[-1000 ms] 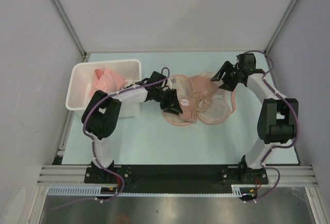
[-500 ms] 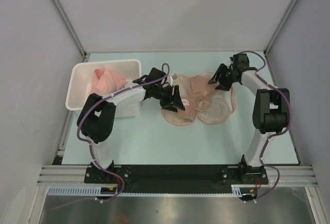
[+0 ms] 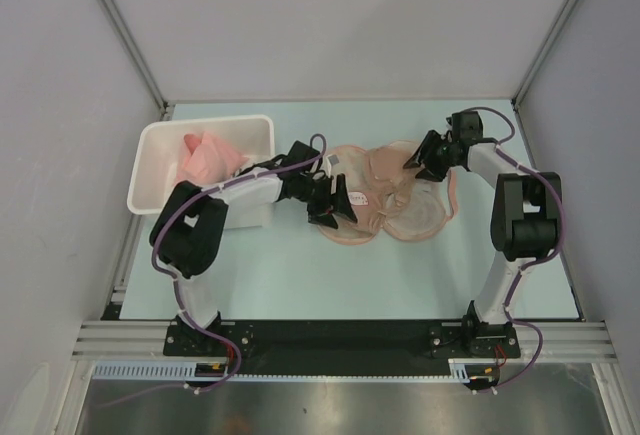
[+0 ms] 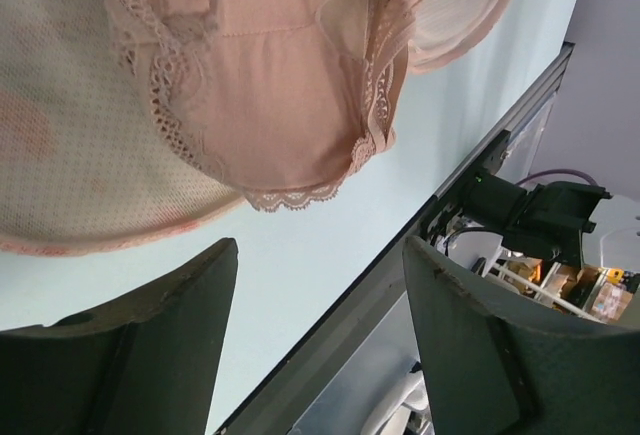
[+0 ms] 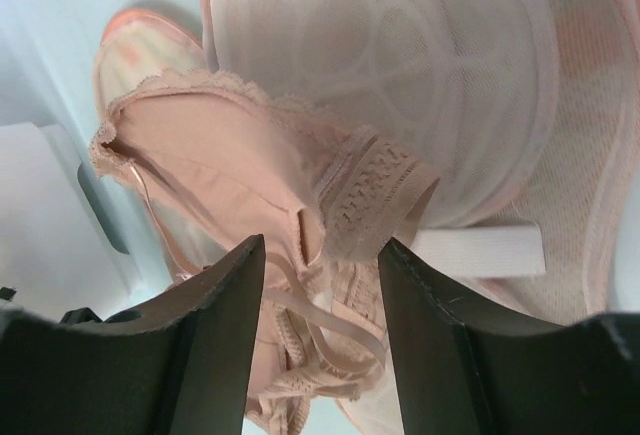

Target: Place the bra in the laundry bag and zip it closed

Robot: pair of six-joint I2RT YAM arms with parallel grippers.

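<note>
Bra (image 3: 380, 187), beige lace, lay on cream-peach printed fabric laundry bag (image 3: 428, 220). Left gripper (image 3: 341, 201) spread wide, empty; right gripper (image 3: 414, 162) half-spread over it, contact unclear.

Built as left arm (image 3: 200, 230) and right arm (image 3: 528, 225), of white links and bulky black joints. Draped in purple cables (image 3: 162, 230). Bolted onto black bases (image 3: 205, 338). Tipped with dark fingers (image 4: 470, 355), edges scuffed pale.

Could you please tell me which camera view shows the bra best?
The top external view: it alone shows nearly the whole bra spread across the open laundry bag. The left wrist view shows only a lace-edged cup close up; the right wrist view shows a cup edge, band and straps against the bag's lining.
</note>
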